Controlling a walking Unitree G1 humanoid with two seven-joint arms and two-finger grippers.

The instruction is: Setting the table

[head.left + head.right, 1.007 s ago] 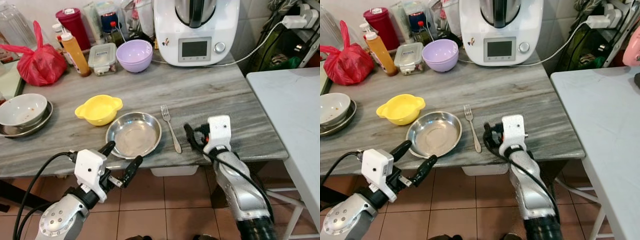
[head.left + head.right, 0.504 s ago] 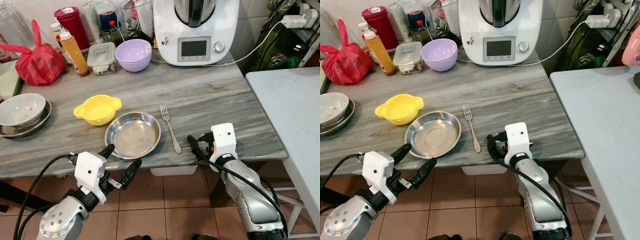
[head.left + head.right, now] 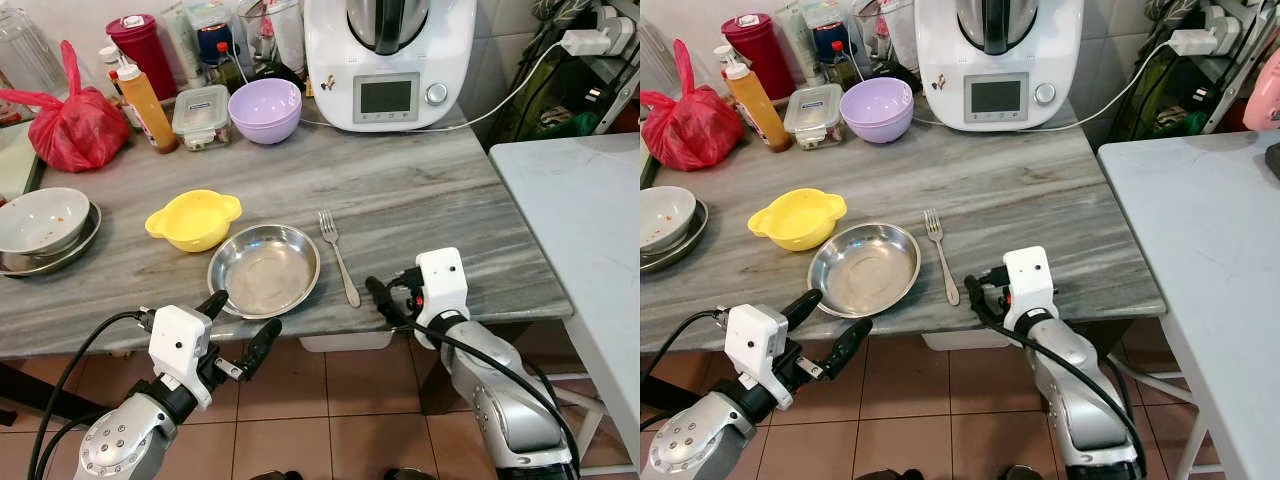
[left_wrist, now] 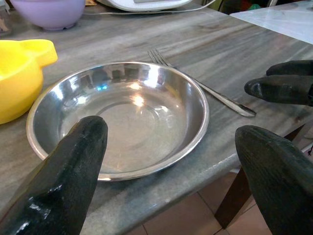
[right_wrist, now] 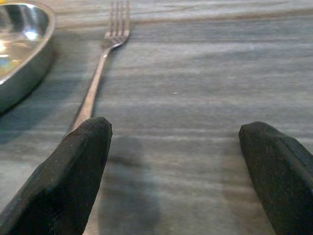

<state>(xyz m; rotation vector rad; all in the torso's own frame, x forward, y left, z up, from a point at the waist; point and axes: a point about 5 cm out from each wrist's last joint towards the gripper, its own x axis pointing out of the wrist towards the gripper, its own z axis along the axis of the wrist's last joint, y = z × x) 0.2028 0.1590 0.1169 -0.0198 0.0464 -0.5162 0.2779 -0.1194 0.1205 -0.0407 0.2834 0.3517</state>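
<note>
Right gripper [image 3: 385,302] spread wide, holding nothing, low at the table [image 3: 420,200] edge just beside the fork [image 3: 338,257] handle. Left gripper [image 3: 240,325] also wide, empty, before the steel plate [image 3: 264,270]. Plate and fork look placed; other pieces probably remain.

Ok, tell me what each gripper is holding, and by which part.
Nothing is held. The left gripper and right gripper are both open and empty; the fork lies untouched.

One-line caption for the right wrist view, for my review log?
Open right hand low over the grey marble-look table, slim steel fork lying beside the round steel plate.
</note>
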